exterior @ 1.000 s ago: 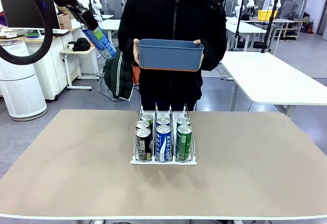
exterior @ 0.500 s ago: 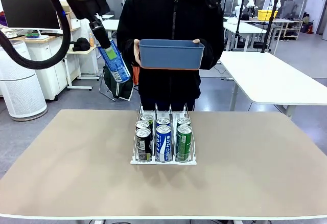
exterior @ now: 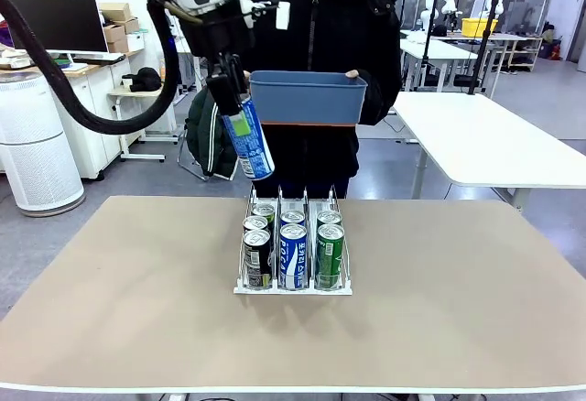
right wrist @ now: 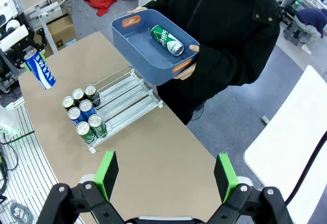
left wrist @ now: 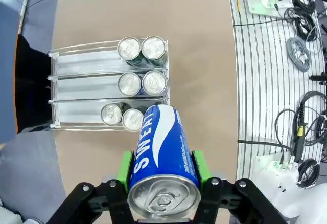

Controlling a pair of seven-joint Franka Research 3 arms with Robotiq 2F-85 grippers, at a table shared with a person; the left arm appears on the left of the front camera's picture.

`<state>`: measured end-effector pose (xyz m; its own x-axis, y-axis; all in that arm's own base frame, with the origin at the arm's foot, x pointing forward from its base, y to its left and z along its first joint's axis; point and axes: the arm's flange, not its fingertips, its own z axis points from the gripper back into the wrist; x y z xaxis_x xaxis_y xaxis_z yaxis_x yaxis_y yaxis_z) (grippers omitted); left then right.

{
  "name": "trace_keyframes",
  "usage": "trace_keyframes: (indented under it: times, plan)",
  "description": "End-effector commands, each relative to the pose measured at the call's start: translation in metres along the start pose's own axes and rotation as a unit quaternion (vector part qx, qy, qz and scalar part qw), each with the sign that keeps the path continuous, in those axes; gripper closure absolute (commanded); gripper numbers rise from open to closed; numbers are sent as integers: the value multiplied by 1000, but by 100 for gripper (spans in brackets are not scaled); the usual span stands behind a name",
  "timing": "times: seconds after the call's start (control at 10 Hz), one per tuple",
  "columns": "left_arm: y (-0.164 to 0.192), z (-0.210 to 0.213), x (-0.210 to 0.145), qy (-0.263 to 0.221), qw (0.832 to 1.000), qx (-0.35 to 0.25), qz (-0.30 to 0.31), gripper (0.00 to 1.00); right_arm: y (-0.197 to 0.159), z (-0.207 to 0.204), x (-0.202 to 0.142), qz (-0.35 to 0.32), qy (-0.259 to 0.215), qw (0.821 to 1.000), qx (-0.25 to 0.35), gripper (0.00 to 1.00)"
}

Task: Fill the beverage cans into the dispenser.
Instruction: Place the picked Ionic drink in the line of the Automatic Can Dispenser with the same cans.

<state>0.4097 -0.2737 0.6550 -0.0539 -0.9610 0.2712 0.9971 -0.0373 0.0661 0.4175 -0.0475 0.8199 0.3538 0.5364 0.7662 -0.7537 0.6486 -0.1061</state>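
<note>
Left hand (exterior: 240, 126) grips a tilted blue-and-white can (exterior: 256, 158) above the table (exterior: 137, 282), near the dispenser (exterior: 293, 289) with its seven cans (exterior: 293, 241). The right wrist view looks into the person's (right wrist: 230, 35) blue tub (right wrist: 145, 50), where a green can (right wrist: 167, 40) lies; right hand (right wrist: 166, 175) gapes open.

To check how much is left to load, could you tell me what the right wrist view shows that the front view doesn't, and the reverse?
Right wrist view: a green can lying inside the blue tub, and the open right gripper.
Front view: the tub's outer wall, which hides its contents, and the labels of the front cans.
Both: the person holding the tub, the dispenser with cans at its robot end, and the left gripper shut on a blue can.
</note>
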Motion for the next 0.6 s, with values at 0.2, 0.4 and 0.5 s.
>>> trace_keyframes:
  times: [0.2, 0.4, 0.5]
  plan:
    - [-7, -17, 24, 8, 999, 0, -49, 43, 0, -1, -1, -1, -1, 1000, -1, 0]
    - [0, -12, 20, -11, 999, 11, -30, 43, 0, -1, -1, -1, -1, 1000, -1, 0]
    - [-9, -22, 28, 14, 999, -8, -38, 43, 0, -1, -1, -1, -1, 1000, -1, 0]
